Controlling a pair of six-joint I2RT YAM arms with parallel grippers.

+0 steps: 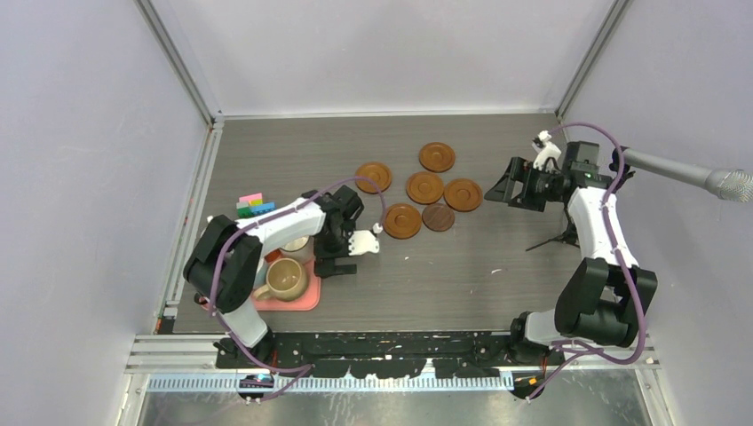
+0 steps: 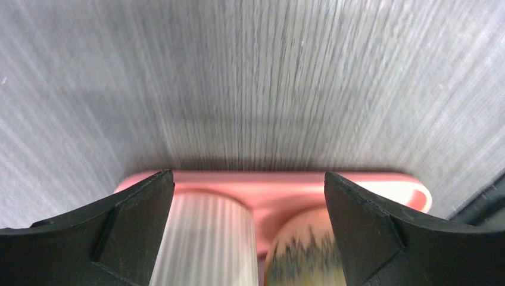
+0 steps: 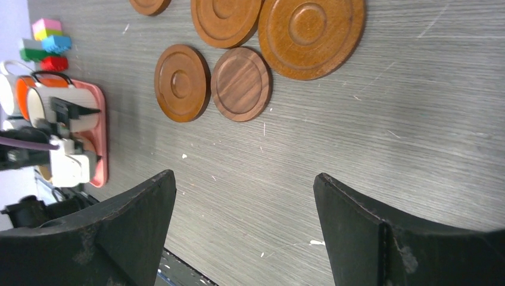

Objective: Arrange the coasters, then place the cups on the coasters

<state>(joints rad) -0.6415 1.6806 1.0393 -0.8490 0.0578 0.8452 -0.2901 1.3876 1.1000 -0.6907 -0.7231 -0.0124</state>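
Several round brown coasters lie loose at the table's middle back, among them orange-brown ones (image 1: 402,220) (image 1: 424,187) and a smaller dark coaster (image 1: 438,217) (image 3: 241,83). A tan cup (image 1: 286,280) stands on the pink tray (image 1: 306,304) at the near left. My left gripper (image 1: 333,264) hangs open over the tray's right side. In the left wrist view a white ribbed cup (image 2: 205,244) and a speckled tan cup (image 2: 306,253) show between the open fingers (image 2: 247,174). My right gripper (image 1: 500,191) is open and empty, right of the coasters, above bare table (image 3: 244,176).
Small colourful toy blocks (image 1: 253,206) sit behind the tray. A white and an orange cup (image 3: 21,89) crowd the tray's far end. A microphone (image 1: 701,177) juts in from the right wall, with a black stand (image 1: 555,238) below it. Walls close three sides.
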